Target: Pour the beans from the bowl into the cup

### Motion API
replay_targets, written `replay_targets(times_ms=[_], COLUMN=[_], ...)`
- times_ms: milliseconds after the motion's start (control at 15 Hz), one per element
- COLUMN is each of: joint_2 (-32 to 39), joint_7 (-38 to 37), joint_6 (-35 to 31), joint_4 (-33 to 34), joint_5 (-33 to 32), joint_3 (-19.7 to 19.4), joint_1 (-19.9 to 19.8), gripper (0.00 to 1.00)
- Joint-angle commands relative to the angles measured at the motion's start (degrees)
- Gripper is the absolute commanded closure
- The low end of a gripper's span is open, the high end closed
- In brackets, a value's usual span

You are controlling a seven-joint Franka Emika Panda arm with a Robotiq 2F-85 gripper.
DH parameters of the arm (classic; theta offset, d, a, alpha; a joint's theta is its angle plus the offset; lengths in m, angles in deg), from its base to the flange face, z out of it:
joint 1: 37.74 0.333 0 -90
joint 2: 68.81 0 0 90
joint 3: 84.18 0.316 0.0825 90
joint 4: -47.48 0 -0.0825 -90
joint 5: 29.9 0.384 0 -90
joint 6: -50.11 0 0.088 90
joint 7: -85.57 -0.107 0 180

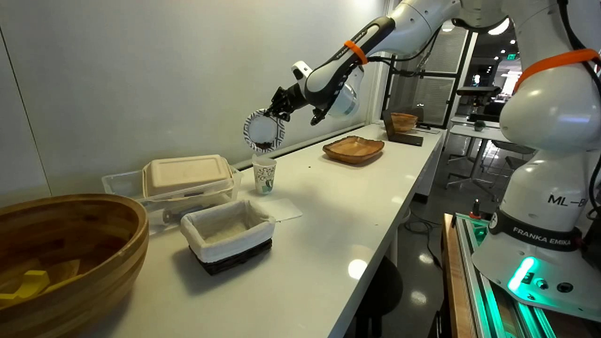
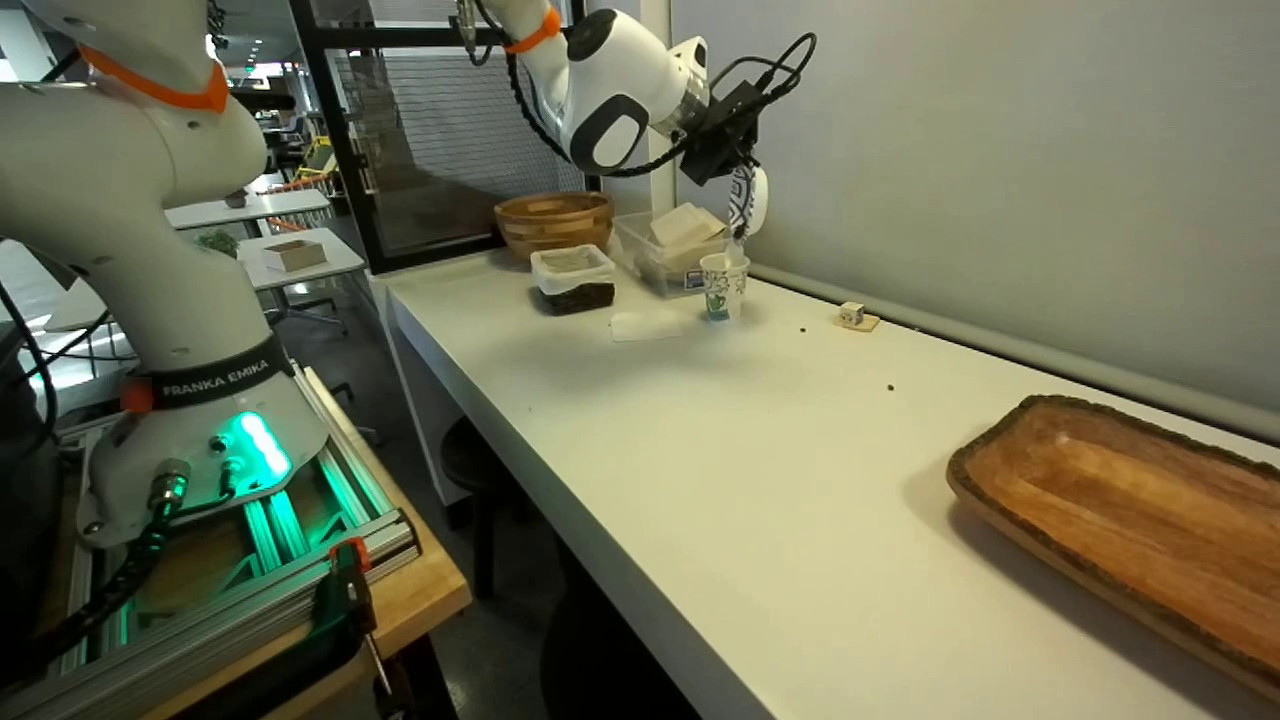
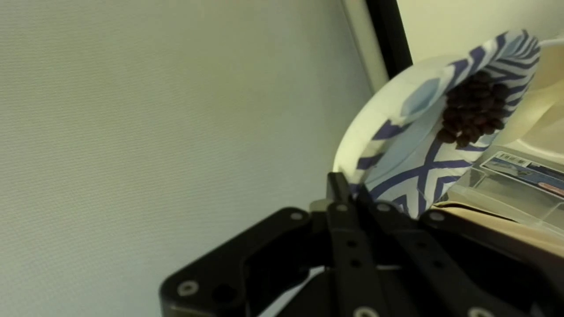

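Note:
My gripper [image 3: 351, 190] is shut on the rim of the bowl [image 3: 392, 132], which has a blue-and-white pattern. In both exterior views the bowl [image 1: 261, 127] [image 2: 741, 200] hangs tipped steeply, nearly on edge, above the cup. Dark beans [image 3: 471, 112] lie bunched in the bowl near the side away from my fingers; in an exterior view these beans [image 1: 264, 145] rest at its lower rim. The white cup [image 1: 264, 176] [image 2: 720, 290] with dark markings stands upright on the table, a pale flap at its top. How much is inside the cup is hidden.
Close to the cup are a clear tub [image 1: 188, 195] with a beige container, a cloth-lined basket [image 1: 227, 251] and a flat white sheet [image 1: 286, 210]. A large wooden bowl [image 1: 94, 267] and wooden tray [image 2: 1090, 480] stand farther off. The wall [image 3: 176, 132] runs close behind.

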Motion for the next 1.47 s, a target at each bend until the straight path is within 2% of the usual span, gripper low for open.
replay_targets(times_ms=[0, 67, 133, 733, 800, 867, 933, 1400], joint_2=[-3.05, -0.45, -0.76, -1.51, -4.18, -2.09, -2.43, -2.11], joint_7=[-11.40, -1.89, -3.46, -2.60, -13.48, -3.94, -5.23, -4.55], joint_6=[-1.44, -1.53, -1.60, -1.66, -1.83, -1.85, -2.08, -2.68], joint_4=[-0.79, -0.37, -0.28, -0.16, -0.11, -0.04, 0.00, 0.30], joint_5=[-9.28, -2.30, -3.33, -2.75, -11.58, -4.63, -5.41, -5.62], joint_3=[-8.39, -1.46, -3.02, -4.01, -12.71, -6.01, -7.79, -7.73], joint_1=[6.05, 1.58, 2.77, 3.95, 9.89, 5.34, 6.66, 7.39], gripper=[0.99, 0.99, 0.99, 0.99, 0.99, 0.99, 0.99, 0.99])
